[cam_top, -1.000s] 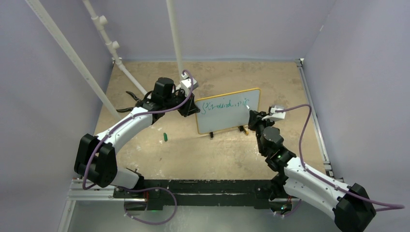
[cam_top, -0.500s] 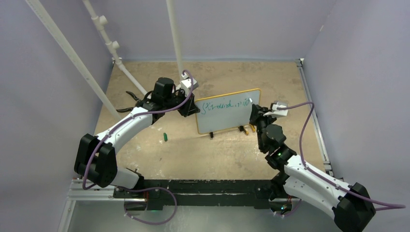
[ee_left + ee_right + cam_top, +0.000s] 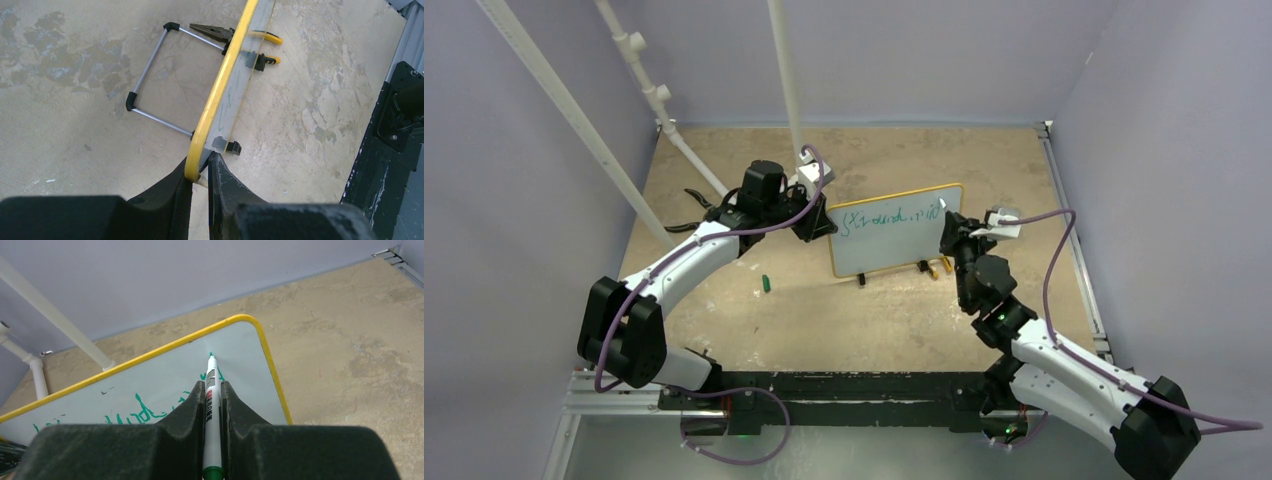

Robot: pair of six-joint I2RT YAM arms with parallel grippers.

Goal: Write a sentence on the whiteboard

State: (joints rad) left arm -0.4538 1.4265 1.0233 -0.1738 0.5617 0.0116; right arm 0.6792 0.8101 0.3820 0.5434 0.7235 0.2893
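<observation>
- Left gripper [image 3: 200, 169]: closed almost fully, pinching the yellow frame at the left edge of the whiteboard [image 3: 894, 245].
- Whiteboard: upright on its black feet at the middle of the bench [image 3: 824, 310], white face toward the near side.
- Right gripper [image 3: 212, 387]: clamped tight on a white marker [image 3: 210, 375], tip touching the board near its top right corner.
- Sentence [image 3: 890, 215]: one line of green scrawl along the top of the board, ending at the marker tip.
- Pliers [image 3: 212, 32] with yellow handles lying at the board's right foot.
- Small green item [image 3: 765, 284] on the bench, left of the board.
</observation>
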